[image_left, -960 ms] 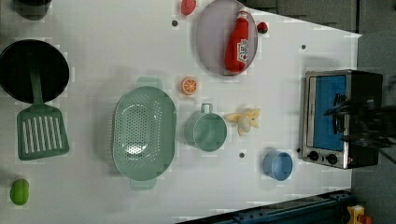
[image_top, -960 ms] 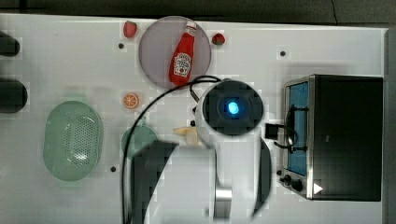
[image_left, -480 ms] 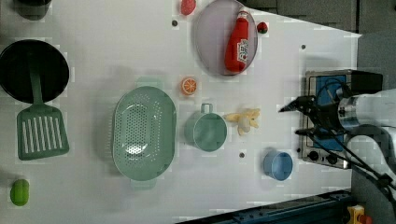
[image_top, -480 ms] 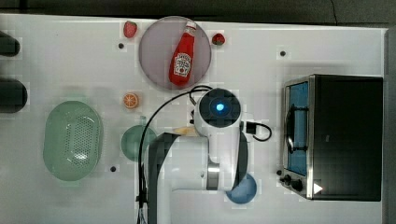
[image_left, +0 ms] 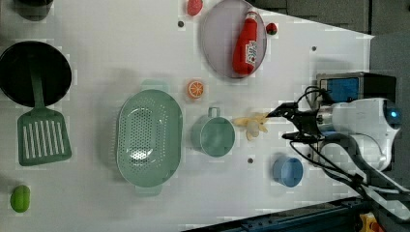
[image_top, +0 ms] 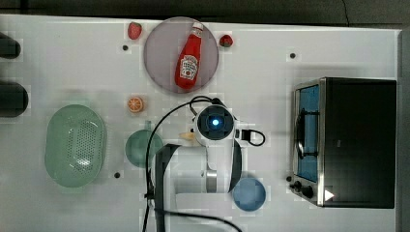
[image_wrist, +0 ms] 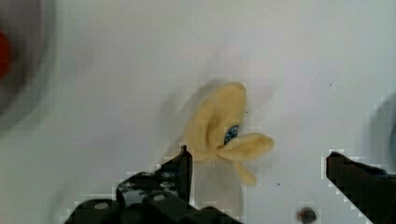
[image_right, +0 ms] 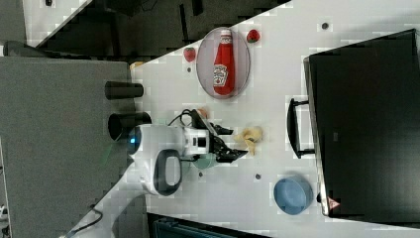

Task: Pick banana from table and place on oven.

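Wrist view shows the end effector (image_wrist: pixel 257 161) open wide, just above the banana (image_wrist: pixel 219 128). The banana lies on the white bench (image_wrist: pixel 116 93).

Your arm's white wrist (image_top: pixel 215 123) hangs over the middle of the worktop (image_top: pixel 290 38), covering most of the banana (image_top: pixel 187 136); only a pale tip pokes out beside the green cup (image_top: pixel 140 147). The oven (image_top: pixel 345 142) stands at the top view's right, the ketchup bottle (image_top: pixel 189 58) lies on its plate (image_top: pixel 159 58), and the blue bowl (image_top: pixel 249 194) sits near the arm
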Controlling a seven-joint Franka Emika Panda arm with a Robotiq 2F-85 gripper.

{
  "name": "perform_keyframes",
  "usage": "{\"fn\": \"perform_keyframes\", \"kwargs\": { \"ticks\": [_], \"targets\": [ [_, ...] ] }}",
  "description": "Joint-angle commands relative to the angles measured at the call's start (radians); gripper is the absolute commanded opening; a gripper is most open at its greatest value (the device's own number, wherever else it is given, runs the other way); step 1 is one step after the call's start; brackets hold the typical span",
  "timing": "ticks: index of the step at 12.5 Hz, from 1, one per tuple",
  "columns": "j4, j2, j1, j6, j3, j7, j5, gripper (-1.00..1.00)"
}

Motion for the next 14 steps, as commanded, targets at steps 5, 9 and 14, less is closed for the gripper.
{"fn": "perform_keyframes", "kwargs": {
  "ticks": [5, 9, 14],
  "targets": [
    [0.008, 0.130, -0.001, 0.130, 0.020, 0.042, 0.020, 1.00],
    [0.006, 0.148, 0.000, 0.167, 0.021, 0.042, 0.020, 0.17],
    [0.008, 0.133, 0.002, 0.178, 0.023, 0.042, 0.020, -0.59]
  ]
}}
